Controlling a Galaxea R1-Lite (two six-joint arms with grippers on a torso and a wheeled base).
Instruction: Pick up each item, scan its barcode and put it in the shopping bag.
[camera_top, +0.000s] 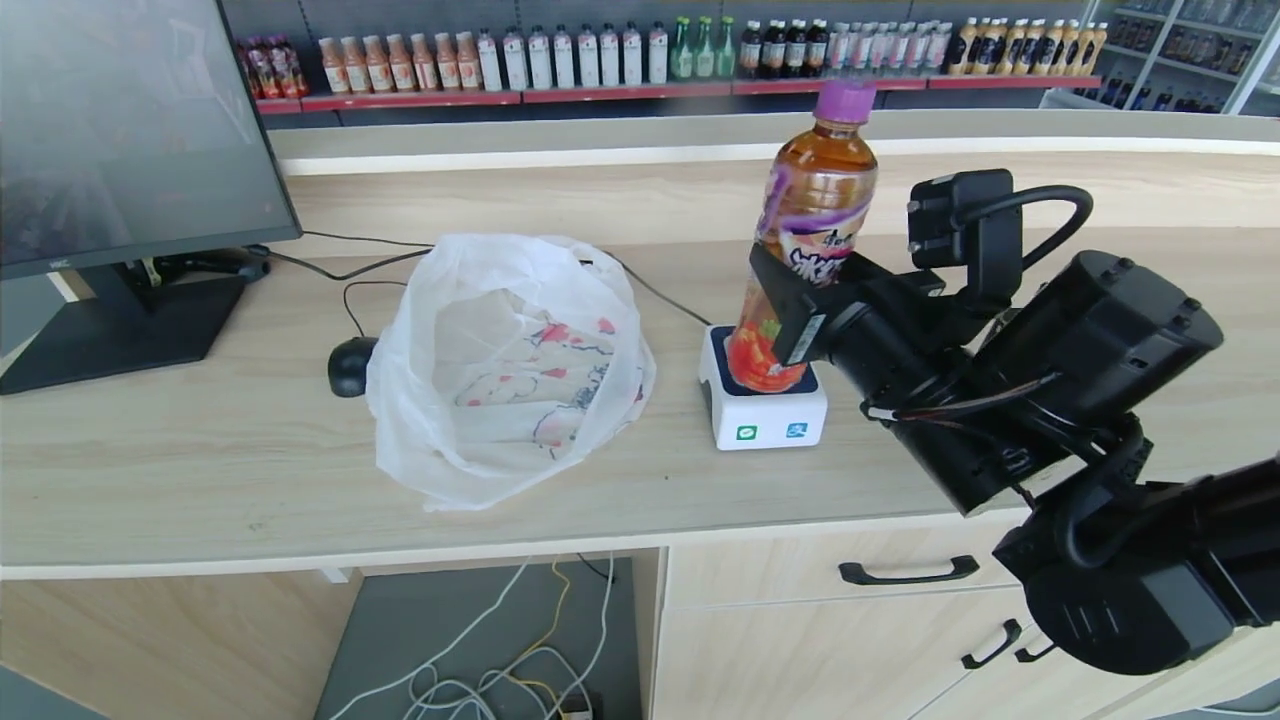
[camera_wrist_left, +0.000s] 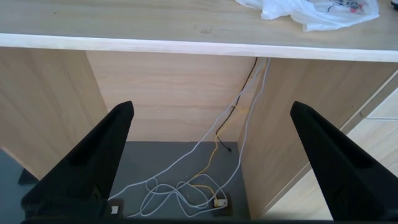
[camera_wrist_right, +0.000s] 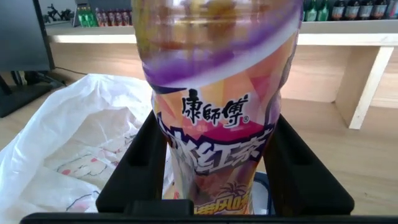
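The right hand (camera_top: 778, 300) is gripping the bottle (camera_top: 815, 210) around its lower half, its two dark fingers (camera_wrist_right: 144, 163) pressing on opposite sides of the label. The bottle is standing nearly upright, leaning a little, with its purple cap on top. Its base is sitting over the dark top of the white scanner (camera_top: 765, 418); whether it is touching or just hovering is not clear.

The scanner is resting on the table (camera_top: 200, 470), just beside the bag (camera_top: 510, 370) on the robot's right. The white plastic bag is lying slumped with its mouth gaping upward, and something printed in red and white is showing through it. A black mouse (camera_top: 350, 366) is sitting against the bag's far-left side, and a monitor (camera_top: 130, 130) is standing at the table's left end.

The left hand (camera_wrist_left: 214, 168) is held in front of the table edge, its fingers spread wide and holding nothing. It is facing the open space under the table, where cables (camera_wrist_left: 205, 186) are trailing down onto the floor.

A shelf (camera_top: 650, 92) lined with drinks is running along the back wall.
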